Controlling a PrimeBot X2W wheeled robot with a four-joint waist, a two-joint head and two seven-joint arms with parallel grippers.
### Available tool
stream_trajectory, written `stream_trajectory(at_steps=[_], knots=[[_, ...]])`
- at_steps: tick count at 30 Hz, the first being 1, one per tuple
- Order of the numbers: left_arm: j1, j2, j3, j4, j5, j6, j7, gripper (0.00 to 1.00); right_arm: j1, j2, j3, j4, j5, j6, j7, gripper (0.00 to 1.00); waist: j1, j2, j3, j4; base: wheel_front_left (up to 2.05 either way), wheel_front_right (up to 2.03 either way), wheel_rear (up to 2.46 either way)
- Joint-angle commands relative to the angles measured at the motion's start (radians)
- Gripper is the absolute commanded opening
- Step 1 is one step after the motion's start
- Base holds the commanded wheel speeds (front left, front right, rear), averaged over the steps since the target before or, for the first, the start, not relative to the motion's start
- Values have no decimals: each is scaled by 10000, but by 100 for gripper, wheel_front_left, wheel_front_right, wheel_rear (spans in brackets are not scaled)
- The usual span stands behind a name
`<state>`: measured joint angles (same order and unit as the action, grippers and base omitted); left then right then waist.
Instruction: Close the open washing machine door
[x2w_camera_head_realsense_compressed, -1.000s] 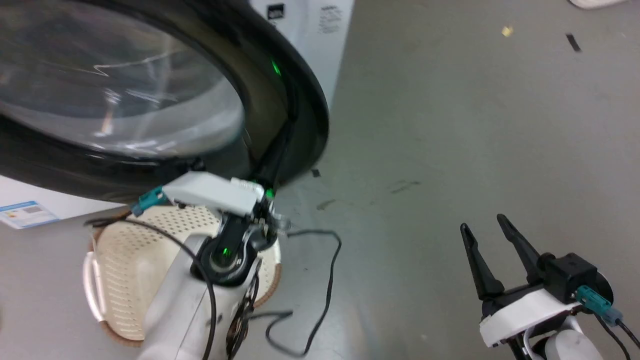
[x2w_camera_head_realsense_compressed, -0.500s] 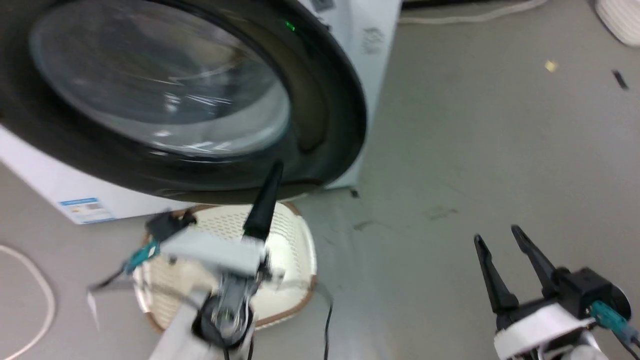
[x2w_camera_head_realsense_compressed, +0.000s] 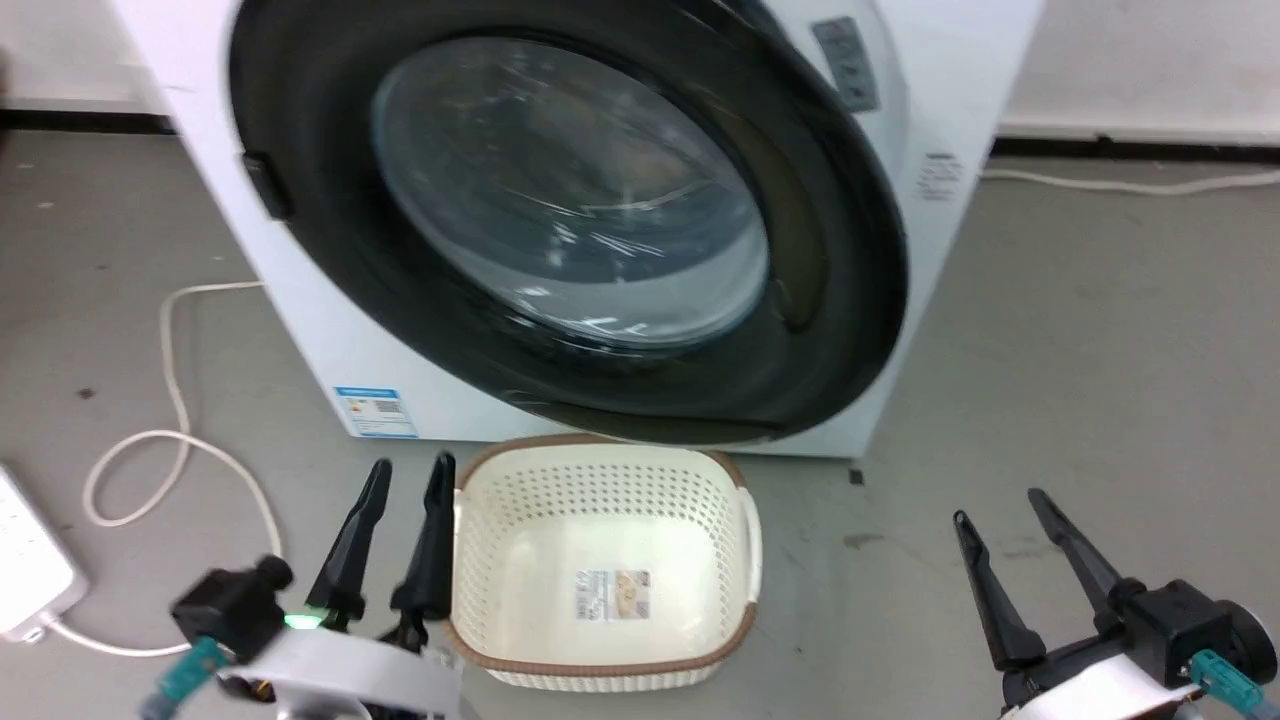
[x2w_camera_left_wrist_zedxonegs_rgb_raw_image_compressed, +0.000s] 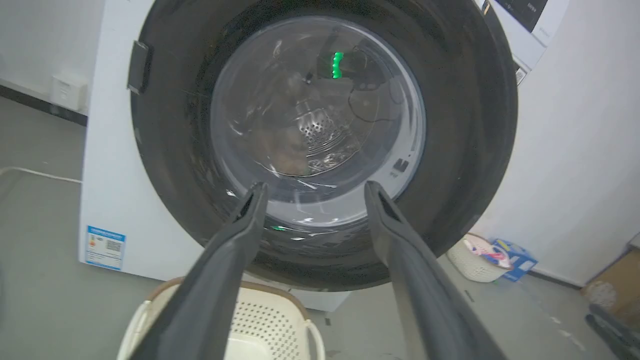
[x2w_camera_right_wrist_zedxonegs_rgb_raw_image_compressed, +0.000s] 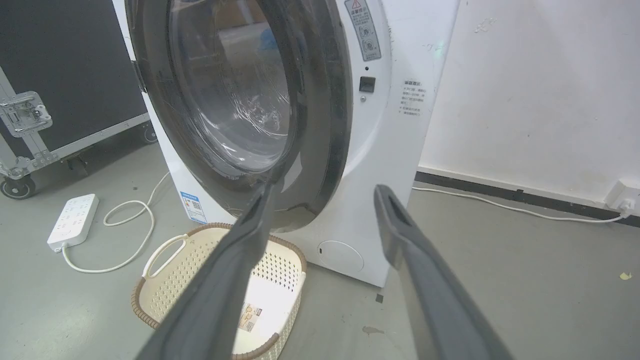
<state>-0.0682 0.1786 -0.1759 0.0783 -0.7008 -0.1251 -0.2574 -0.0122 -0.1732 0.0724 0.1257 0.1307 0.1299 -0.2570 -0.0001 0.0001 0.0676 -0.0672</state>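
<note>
The washing machine door (x2w_camera_head_realsense_compressed: 570, 200), a black-rimmed round door with a bulging glass window, lies nearly flat against the white machine (x2w_camera_head_realsense_compressed: 960, 110). In the right wrist view the washing machine door (x2w_camera_right_wrist_zedxonegs_rgb_raw_image_compressed: 230, 100) has its right edge a little off the white front, next to the latch slot (x2w_camera_right_wrist_zedxonegs_rgb_raw_image_compressed: 367, 84). Through the door's glass (x2w_camera_left_wrist_zedxonegs_rgb_raw_image_compressed: 320, 115) the steel drum shows. My left gripper (x2w_camera_head_realsense_compressed: 410, 468) is open at the lower left, clear of the door, and in its own view the left gripper (x2w_camera_left_wrist_zedxonegs_rgb_raw_image_compressed: 315, 186) points at the glass. My right gripper (x2w_camera_head_realsense_compressed: 1000, 508) is open and empty at the lower right.
A cream perforated basket (x2w_camera_head_realsense_compressed: 600, 500) stands on the floor right below the door, beside my left fingers. A white power strip (x2w_camera_head_realsense_compressed: 25, 560) and its looped cable (x2w_camera_head_realsense_compressed: 170, 400) lie to the left. A black wheeled case (x2w_camera_right_wrist_zedxonegs_rgb_raw_image_compressed: 60, 75) stands further left, and a white wall (x2w_camera_right_wrist_zedxonegs_rgb_raw_image_compressed: 525, 90) is on the right.
The head camera has pulled back and up. My left gripper, which was at the door's right lower rim, has come away to the lower left. The door now lies closer to the machine.
</note>
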Motion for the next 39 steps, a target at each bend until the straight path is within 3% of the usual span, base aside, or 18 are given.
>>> stream_trajectory(at_steps=[1, 5, 10, 16, 18, 26, 27, 28, 29, 30, 39], knots=[[238, -47, 108, -72, 964, 144, -40, 100, 162, -8, 5, -66, -78, 8, -47, 100, 1, -1, -240, 312, 0, 0, 0], [638, -674, 550, -306, 2815, 540, -41, 100, 269, 105, -9, -81, -87, 8, -47, 100, 1, -1, -330, 506, 0, 0, 0], [954, -815, 726, -523, 4955, 1022, -42, 100, 350, 215, 67, -53, -106, 8, -47, 100, 1, -1, -334, 643, 0, 0, 0], [1034, -890, 522, -701, 6212, 1332, -42, 100, 291, 232, -19, -85, -44, 8, -47, 100, 1, -1, -106, 914, 0, 0, 0], [959, -902, 400, -694, 6424, 1337, -43, 100, 203, 161, 35, -167, 3, 8, -47, 0, 1, -1, 69, 1069, 0, 0, 0], [522, -1068, -12, -659, 6608, 1418, -43, 100, -719, -650, 598, -493, 323, 8, 2, 0, 1, -1, 1046, 1749, 0, 0, 0], [376, -1113, -146, -651, 6625, 1451, -43, 100, -1244, -1179, 906, -526, 451, 8, 137, 0, 1, -1, 1389, 1932, 0, 0, 0], [376, -1113, -146, -651, 6625, 1451, -43, 100, -1244, -1179, 906, -526, 451, 8, 137, 0, 1, -1, 1389, 1932, 0, 0, 0], [218, -1152, -302, -647, 6644, 1486, -43, 100, -1814, -1770, 1183, -538, 646, 8, 293, 0, 1, -1, 1711, 2124, 0, 0, 0], [218, -1152, -302, -647, 6644, 1486, -43, 100, -1814, -1770, 1183, -538, 646, 8, 293, 0, 1, -1, 1711, 2124, 0, 0, 0], [-438, -1250, -846, -702, 6576, 1781, -43, 100, -4116, -4157, 1537, 491, 2551, 8, 826, 0, 1, -1, 2659, 2800, 0, 0, 0]])
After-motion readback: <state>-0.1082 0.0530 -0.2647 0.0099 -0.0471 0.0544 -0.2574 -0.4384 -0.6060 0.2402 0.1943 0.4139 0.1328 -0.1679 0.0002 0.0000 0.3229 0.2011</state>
